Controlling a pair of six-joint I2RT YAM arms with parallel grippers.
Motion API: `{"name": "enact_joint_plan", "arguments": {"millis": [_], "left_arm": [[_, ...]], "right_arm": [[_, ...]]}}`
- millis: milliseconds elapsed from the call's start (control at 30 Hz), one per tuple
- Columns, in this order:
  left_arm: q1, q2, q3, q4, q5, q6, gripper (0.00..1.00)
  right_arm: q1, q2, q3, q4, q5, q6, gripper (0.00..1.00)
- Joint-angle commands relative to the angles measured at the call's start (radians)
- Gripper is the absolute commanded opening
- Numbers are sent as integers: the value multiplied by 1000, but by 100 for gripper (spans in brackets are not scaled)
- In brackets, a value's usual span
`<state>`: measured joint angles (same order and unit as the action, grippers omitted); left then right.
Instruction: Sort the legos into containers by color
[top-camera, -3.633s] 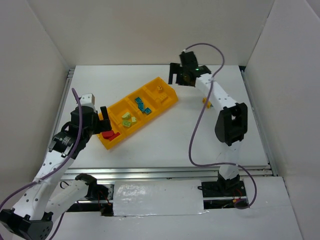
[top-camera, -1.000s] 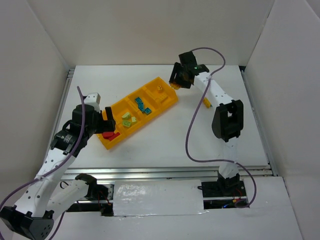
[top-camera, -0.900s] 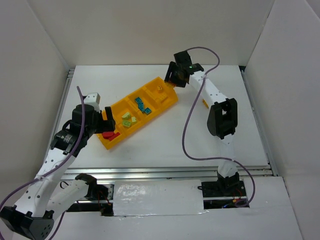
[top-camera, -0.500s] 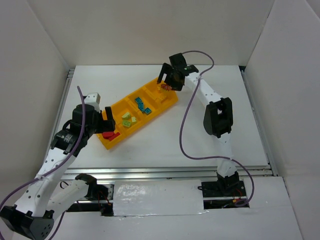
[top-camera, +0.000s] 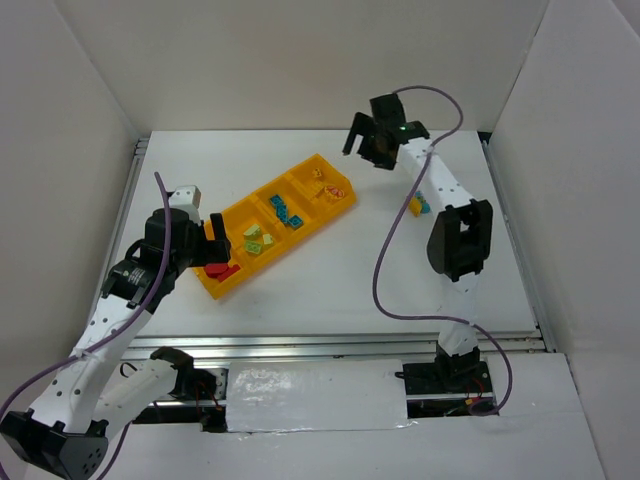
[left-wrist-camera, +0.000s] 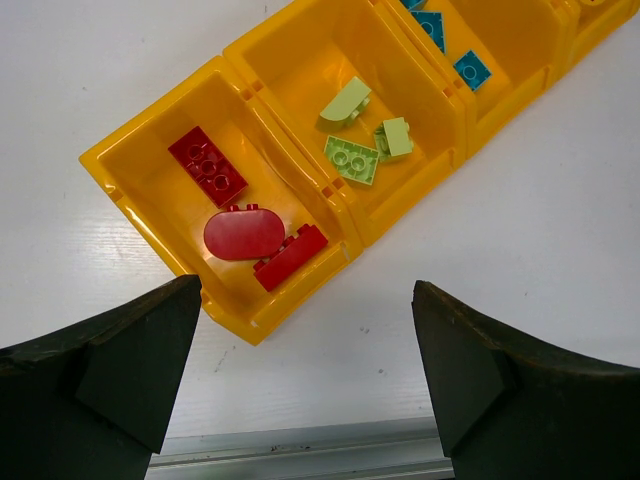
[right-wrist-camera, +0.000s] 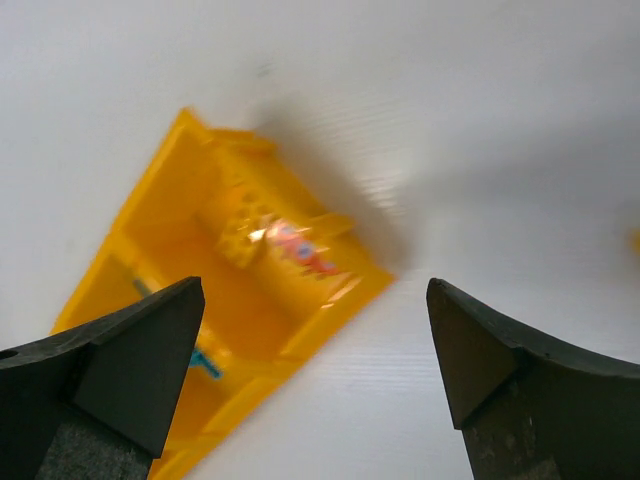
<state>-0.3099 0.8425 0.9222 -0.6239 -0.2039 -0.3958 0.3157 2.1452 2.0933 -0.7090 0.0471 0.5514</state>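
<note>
left wrist view separates three red legos (left-wrist-camera: 242, 233) that blur together overhead.

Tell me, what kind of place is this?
Probably a robot lab test cell: white panels box in a white table, robot arms stand at its edge, and a tray holds color-sorted legos.

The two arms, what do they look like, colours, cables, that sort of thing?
Both the left arm and the right arm have white links with bulky black joint housings. A purple cable loops loosely along each. The left wrist carries a small pale grey box. The jaws are matte black, broad and wedge-shaped in the wrist views.
</note>
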Motion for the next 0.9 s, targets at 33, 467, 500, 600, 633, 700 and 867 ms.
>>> {"name": "enact_joint_plan", "arguments": {"millis": [33,467,500,600,633,700,867], "left_arm": [[5,-6,-2,30,-2,8,99],[5,9,-3,35,15,12,100],[5,9,-3,35,18,12,99],[6,13,-3,35,24,15,99],[5,12,-5,35,26,15,99],[5,12,-5,36,29,17,99],[5,21,-2,35,32,20,99]], "right_arm": [[-157,-68,-94,-67,98,-117,100],[-274,-13,-289,-9,168,-392,100],[-277,-13,-297,23,169,-406,100],[-283,-4,-326,68,160,-462,100],[-286,5,-311,65,145,-491,100],[-297,48,-245,17,109,-511,100],[-305,117,-171,-43,-16,-568,99]]}}
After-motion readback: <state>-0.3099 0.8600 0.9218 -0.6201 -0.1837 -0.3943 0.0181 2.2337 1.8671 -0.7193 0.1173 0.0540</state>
